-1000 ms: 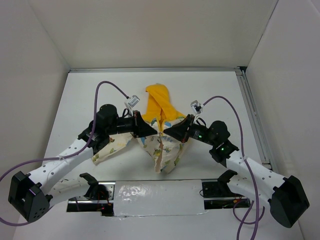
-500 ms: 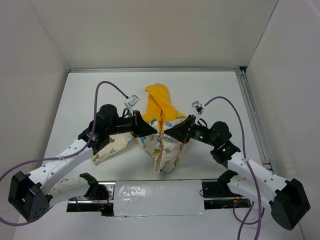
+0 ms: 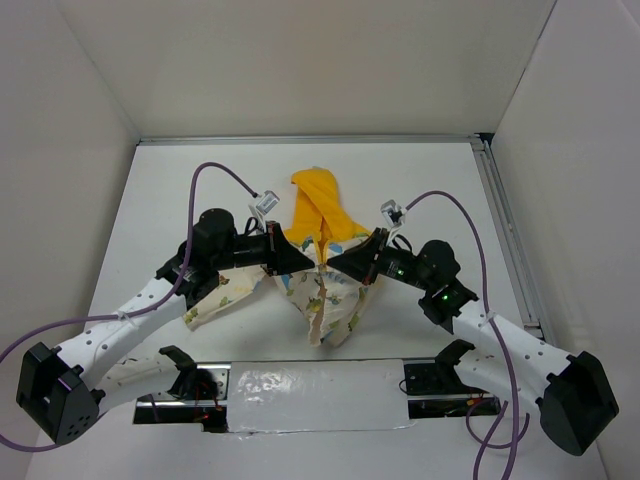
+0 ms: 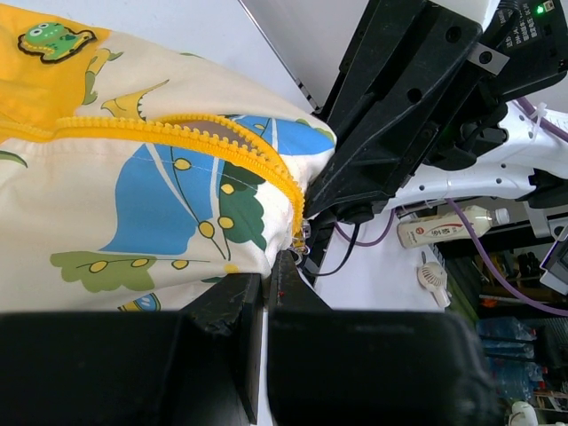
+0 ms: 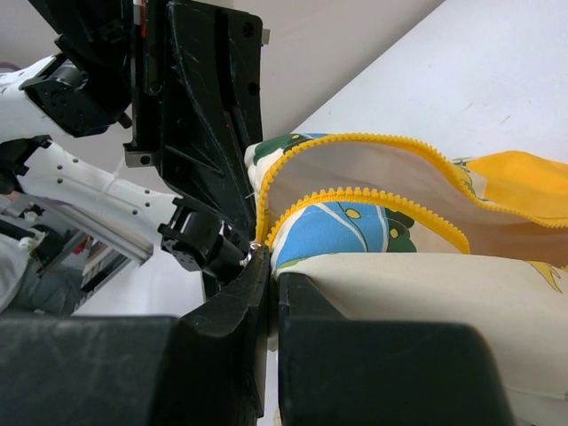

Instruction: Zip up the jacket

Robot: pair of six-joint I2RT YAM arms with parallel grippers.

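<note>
Two grippers meet tip to tip over the middle of the table (image 3: 180, 190), both at the front opening of the jacket (image 3: 325, 295). Left gripper (image 4: 266, 282): jaws pressed almost together, pinching cream fabric at the end of the yellow zipper (image 4: 222, 142). Right gripper (image 5: 272, 266): jaws likewise closed to a thin slit on the jacket's edge. Zipper rows lie parted, not joined. Jacket sits bunched between the grippers, its yellow hood (image 3: 318, 205) on the far side.
</note>
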